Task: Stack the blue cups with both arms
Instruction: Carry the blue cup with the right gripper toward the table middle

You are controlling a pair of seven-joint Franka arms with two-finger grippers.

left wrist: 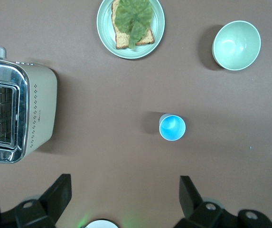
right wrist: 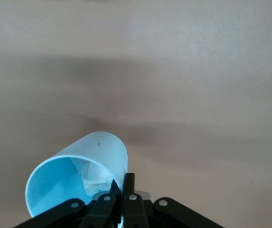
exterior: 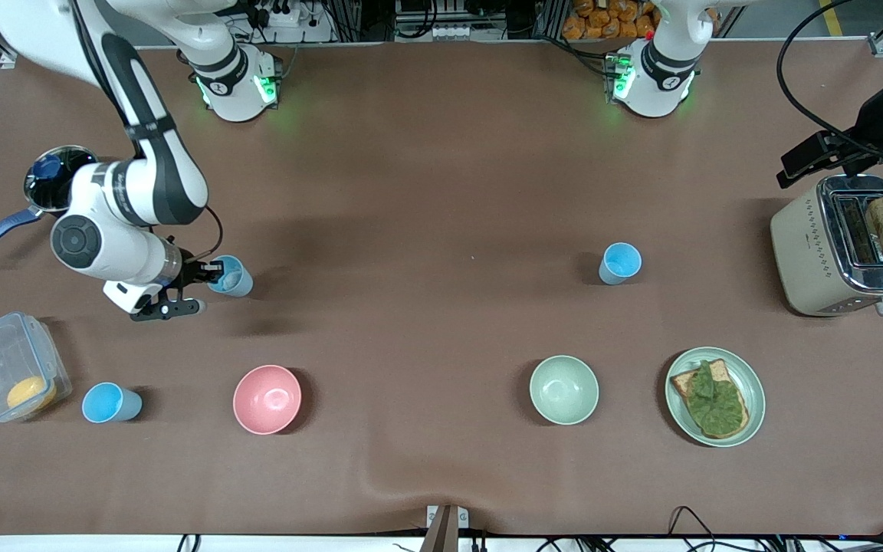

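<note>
My right fingers (exterior: 210,277) pinch the rim of the paler blue cup (exterior: 231,276), white lump inside, above the bench (exterior: 426,192). At five o'clock stands the pink bowl (exterior: 267,399). The brighter blue cup (exterior: 620,263) stands upright mid-bench. My left fingers (left wrist: 126,197) hang spread wide over it.

Robotics lab: brown-covered table (exterior: 441,153), green-lit arm bases (exterior: 238,88), cabling.
</note>
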